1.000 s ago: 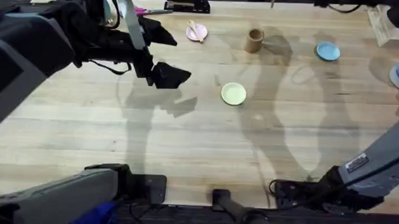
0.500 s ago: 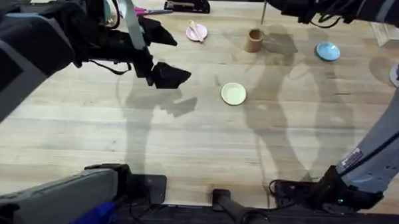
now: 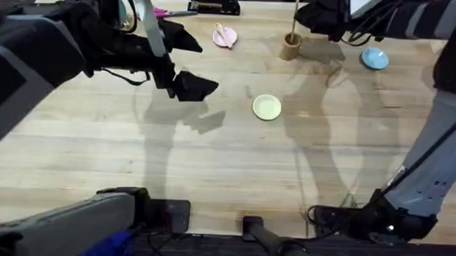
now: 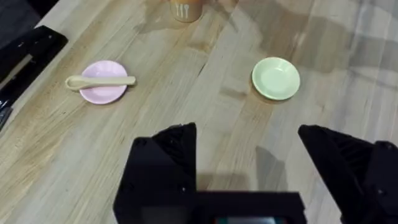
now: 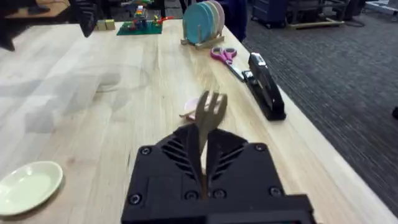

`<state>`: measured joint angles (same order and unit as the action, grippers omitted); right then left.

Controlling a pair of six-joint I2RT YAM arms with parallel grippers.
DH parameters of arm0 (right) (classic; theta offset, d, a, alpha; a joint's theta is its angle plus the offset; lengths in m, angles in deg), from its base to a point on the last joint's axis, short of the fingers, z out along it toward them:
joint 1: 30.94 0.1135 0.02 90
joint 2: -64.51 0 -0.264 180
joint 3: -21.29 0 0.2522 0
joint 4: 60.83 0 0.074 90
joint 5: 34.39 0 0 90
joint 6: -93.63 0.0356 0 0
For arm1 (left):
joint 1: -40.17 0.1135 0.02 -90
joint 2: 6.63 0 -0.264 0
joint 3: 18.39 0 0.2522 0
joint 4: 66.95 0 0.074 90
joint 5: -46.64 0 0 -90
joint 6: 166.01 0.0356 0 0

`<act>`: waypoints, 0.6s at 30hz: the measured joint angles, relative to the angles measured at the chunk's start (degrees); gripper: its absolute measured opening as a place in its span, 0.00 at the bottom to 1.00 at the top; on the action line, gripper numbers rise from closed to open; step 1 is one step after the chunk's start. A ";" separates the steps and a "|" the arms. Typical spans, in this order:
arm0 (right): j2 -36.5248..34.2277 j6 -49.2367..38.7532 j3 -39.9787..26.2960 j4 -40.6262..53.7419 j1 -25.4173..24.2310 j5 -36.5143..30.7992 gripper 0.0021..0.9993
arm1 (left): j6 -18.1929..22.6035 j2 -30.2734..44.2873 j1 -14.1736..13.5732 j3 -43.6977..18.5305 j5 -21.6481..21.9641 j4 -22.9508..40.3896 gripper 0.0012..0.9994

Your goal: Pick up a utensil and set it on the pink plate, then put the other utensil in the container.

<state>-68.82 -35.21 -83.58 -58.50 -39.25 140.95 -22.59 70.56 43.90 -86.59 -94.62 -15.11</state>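
Observation:
The wooden spoon (image 3: pixel 224 34) lies across the pink plate (image 3: pixel 229 42) at the table's far side, and in the left wrist view the spoon (image 4: pixel 99 81) rests on the plate (image 4: pixel 102 93) too. My right gripper (image 3: pixel 311 14) is shut on the wooden fork (image 3: pixel 295 18), which hangs upright with its handle's lower end inside the tan container (image 3: pixel 291 46). In the right wrist view the fork (image 5: pixel 208 121) stands between my fingers with its tines showing, gripper (image 5: pixel 204 158). My left gripper (image 3: pixel 188 85) hovers open and empty left of centre, its gap (image 4: pixel 249 155) wide.
A pale yellow plate (image 3: pixel 267 107) sits mid-table and a light blue plate (image 3: pixel 374 59) lies right of the container. A black stapler (image 3: pixel 213 4) and pink scissors (image 3: pixel 168 13) lie along the far edge. A rack of coloured plates (image 5: pixel 203 22) stands farther along.
My right arm has swung in from the right, bringing the fork's handle down into the container. The left arm has not moved.

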 joint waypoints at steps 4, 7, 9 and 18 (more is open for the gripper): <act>-1.47 -0.01 0.00 -0.89 0.00 -0.01 0.03 | 0.00 0.00 0.00 0.00 -0.01 0.00 0.99; -2.50 -0.01 0.00 -1.02 0.00 0.00 0.03 | 0.00 0.00 0.00 0.00 -0.01 0.00 1.00; -3.15 -0.01 0.00 -1.04 0.00 -0.02 0.03 | 0.00 0.00 0.00 0.00 -0.01 0.00 1.00; -4.10 -0.01 0.00 -1.04 0.00 -0.02 0.06 | 0.02 0.00 0.00 0.00 -0.01 0.00 1.00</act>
<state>-72.92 -35.22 -83.58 -59.53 -39.25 140.93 -22.56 70.56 43.90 -86.59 -94.63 -15.11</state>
